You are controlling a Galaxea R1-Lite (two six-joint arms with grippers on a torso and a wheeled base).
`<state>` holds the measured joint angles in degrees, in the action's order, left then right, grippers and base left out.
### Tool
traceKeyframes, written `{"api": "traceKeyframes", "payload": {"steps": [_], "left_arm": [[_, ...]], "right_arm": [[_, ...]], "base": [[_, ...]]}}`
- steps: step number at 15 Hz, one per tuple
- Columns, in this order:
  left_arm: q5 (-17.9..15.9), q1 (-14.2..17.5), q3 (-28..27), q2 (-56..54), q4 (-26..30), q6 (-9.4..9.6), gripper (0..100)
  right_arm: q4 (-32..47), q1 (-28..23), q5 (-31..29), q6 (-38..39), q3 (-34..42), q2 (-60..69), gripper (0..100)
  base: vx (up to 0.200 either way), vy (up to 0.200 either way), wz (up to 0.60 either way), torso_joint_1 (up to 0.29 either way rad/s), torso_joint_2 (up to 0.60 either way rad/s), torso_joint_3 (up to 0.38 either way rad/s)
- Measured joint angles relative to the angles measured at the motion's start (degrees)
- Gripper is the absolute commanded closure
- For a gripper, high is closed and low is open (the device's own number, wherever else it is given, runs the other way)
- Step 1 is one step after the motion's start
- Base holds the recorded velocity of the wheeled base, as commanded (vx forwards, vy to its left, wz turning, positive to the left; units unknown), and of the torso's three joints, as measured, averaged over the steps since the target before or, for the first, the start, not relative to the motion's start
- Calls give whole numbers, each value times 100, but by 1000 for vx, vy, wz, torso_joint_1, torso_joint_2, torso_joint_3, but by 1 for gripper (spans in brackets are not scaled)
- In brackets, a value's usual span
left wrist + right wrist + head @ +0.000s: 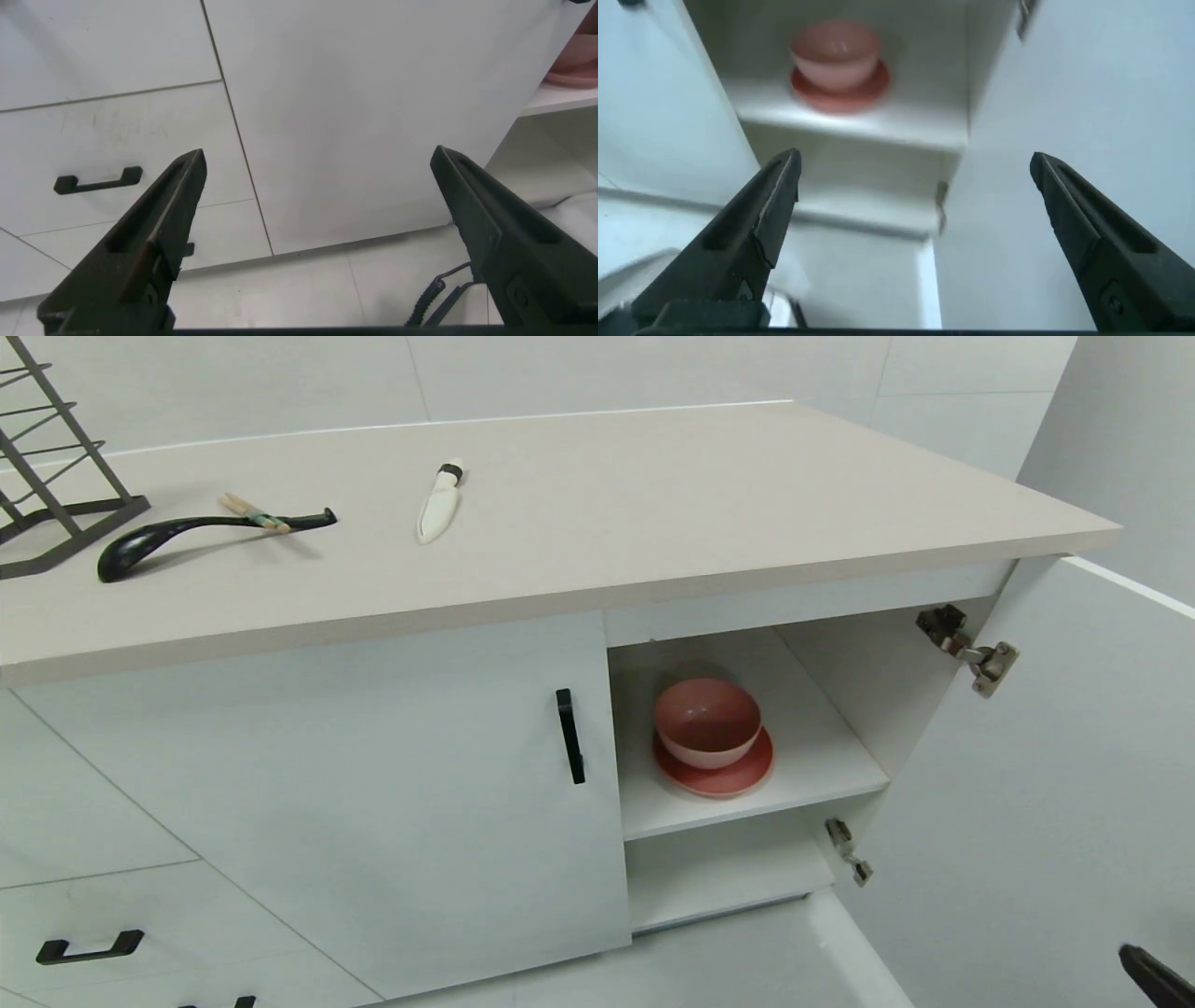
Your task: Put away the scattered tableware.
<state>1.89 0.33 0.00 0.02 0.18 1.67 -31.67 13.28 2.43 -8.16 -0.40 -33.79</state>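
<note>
A pink bowl [707, 721] sits on a red plate [714, 773] on the upper shelf [822, 765] of the open cabinet; the bowl [835, 54] and plate [842, 91] also appear in the right wrist view. On the countertop [597, 513] lie a black ladle [187, 537], wooden chopsticks [254, 512] across its handle, and a white knife [439, 504] in a sheath. My right gripper [915, 177] is open, low in front of the cabinet, apart from the bowl. My left gripper [318, 173] is open, facing the closed door [374, 121] and nothing is between its fingers.
A dark wire dish rack [51, 476] stands at the counter's far left. The right cabinet door [1055, 784] hangs open on its hinges [971, 649]. The left door has a black handle [570, 735]. Drawers with black handles [89, 947] sit at lower left.
</note>
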Motion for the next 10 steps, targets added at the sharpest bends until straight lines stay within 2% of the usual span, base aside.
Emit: {"api": "traceKeyframes", "payload": {"steps": [2,4,5,7,10], "left_arm": [[-20,0,0,0,-2,16,0],[-61,0,0,0,-2,10,0],[-61,-2,0,0,-2,-33,0],[-59,0,0,0,-2,-80,0],[-61,0,0,0,-5,-162,0]], "right_arm": [[1281,-251,-60,44,-100,1230,0],[2109,-494,-169,77,-85,2096,0],[2721,-592,-447,102,-33,2360,0],[2855,-683,-1008,169,5,2630,0],[2848,-717,-945,419,29,2789,0]], "base": [[0,0,0,0,0,0],[0,0,0,0,0,0],[0,0,0,0,0,0],[0,0,0,0,0,0],[0,0,0,0,0,0]]}}
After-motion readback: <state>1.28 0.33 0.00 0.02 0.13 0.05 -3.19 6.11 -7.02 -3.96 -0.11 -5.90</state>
